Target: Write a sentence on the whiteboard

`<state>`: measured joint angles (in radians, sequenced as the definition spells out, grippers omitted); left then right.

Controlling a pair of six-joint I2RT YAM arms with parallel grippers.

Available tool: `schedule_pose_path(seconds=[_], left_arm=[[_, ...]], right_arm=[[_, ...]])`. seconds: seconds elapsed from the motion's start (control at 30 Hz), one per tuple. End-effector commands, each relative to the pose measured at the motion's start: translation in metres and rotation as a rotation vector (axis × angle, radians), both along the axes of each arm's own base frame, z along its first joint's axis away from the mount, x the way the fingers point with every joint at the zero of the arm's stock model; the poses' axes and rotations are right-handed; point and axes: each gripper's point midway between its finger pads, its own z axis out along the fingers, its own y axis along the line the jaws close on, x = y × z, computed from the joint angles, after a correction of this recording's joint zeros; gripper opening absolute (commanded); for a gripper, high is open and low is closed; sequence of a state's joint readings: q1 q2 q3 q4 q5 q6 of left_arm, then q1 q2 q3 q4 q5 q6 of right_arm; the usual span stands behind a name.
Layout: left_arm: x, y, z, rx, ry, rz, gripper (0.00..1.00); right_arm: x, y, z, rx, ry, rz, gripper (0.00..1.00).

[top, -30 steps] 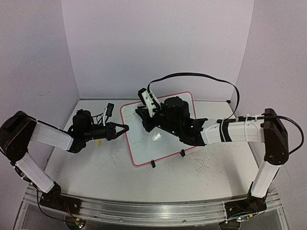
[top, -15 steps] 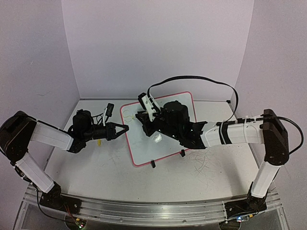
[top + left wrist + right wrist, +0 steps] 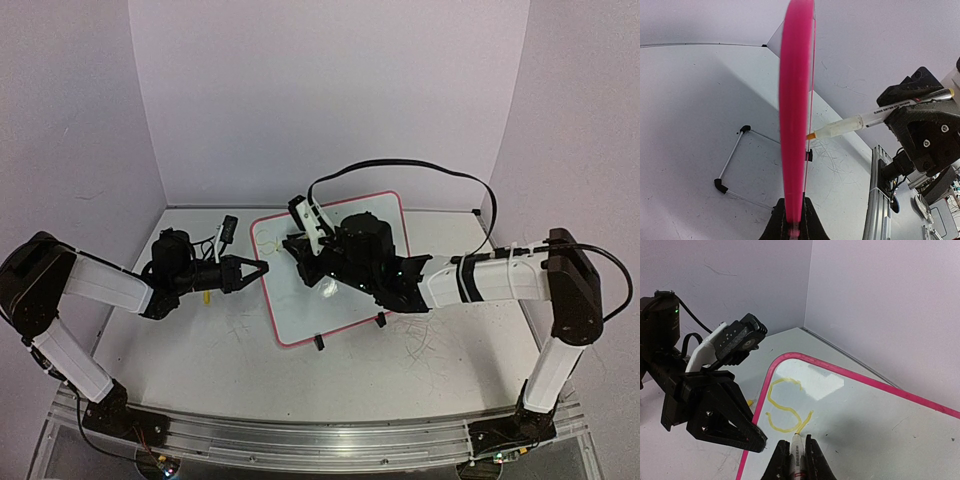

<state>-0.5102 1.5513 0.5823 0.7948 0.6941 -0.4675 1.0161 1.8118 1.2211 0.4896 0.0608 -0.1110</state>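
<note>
Clamps left hand (image 3: 262,268) on the pink rim of the glossy white board (image 3: 320,315) on the bench (image 3: 200,340). Pinches a thin white marker (image 3: 875,116) in right hand (image 3: 796,452), tip touching a yellow S (image 3: 782,409).

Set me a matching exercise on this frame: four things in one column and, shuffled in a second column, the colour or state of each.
Things
1. whiteboard frame
2. marker
3. writing
4. clip feet

Colour or state
A. yellow strokes on the white surface
B. black, at the board's near edge
C. pink, clamped at its left edge by the left gripper
D. held in the right gripper, tip at the board

Pairs: 1-C, 2-D, 3-A, 4-B
</note>
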Motion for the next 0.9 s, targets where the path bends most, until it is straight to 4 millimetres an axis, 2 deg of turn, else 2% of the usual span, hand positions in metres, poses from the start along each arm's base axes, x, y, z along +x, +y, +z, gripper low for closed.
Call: schedule_pose_path(seconds=[0.0,0.47,0.67,0.87], left_arm=[[0.001,-0.002,0.011,0.005,-0.050,-0.007,0.00],[0.000,-0.001,0.008,0.011,-0.047,-0.008,0.00],[0.000,-0.001,0.007,0.012,-0.047,-0.006,0.00],[0.000,-0.001,0.007,0.011,-0.046,-0.007,0.00]], right_arm=[[0.012,-0.003,0.028,0.056,-0.039,-0.054,0.00],[0.027,-0.008,0.035,0.066,-0.056,-0.119,0.00],[0.026,-0.016,0.033,0.067,-0.045,-0.145,0.00],[0.019,-0.021,0.023,0.053,-0.021,-0.125,0.00]])
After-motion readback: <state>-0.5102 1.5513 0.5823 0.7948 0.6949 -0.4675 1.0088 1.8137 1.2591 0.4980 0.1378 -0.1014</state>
